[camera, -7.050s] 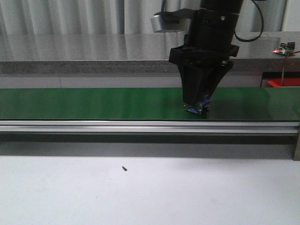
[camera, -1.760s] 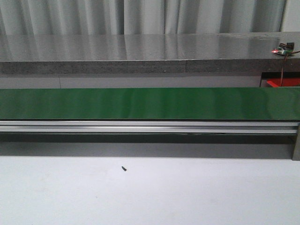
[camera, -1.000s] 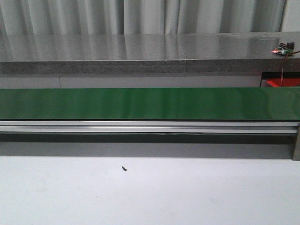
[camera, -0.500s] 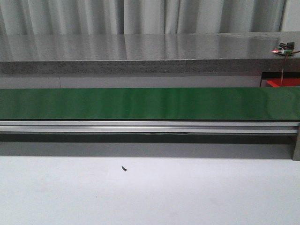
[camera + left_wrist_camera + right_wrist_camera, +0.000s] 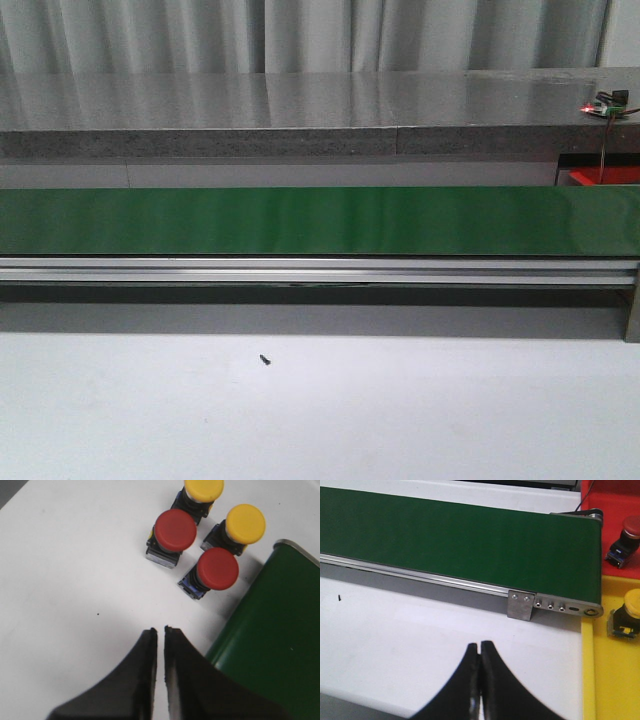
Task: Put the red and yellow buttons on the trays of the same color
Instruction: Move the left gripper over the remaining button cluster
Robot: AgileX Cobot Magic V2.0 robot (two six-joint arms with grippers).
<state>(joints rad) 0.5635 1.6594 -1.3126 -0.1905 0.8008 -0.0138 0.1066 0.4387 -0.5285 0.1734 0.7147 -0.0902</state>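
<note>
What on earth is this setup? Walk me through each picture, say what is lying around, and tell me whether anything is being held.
This is a two-armed robot at a table, each arm ending in a two-fingered pincer.

The front view looks forward over the white table at a long green conveyor belt. Neither arm shows there.

The left wrist view looks down past the left pincer. Its fingers are nearly together and hold nothing. Ahead stand four push buttons on the table beside the belt's end: two red buttons and two yellow buttons.

The right wrist view looks past the right pincer, shut and empty. At the belt's other end, one red button lies on a red tray and one yellow button on a yellow tray.
</note>
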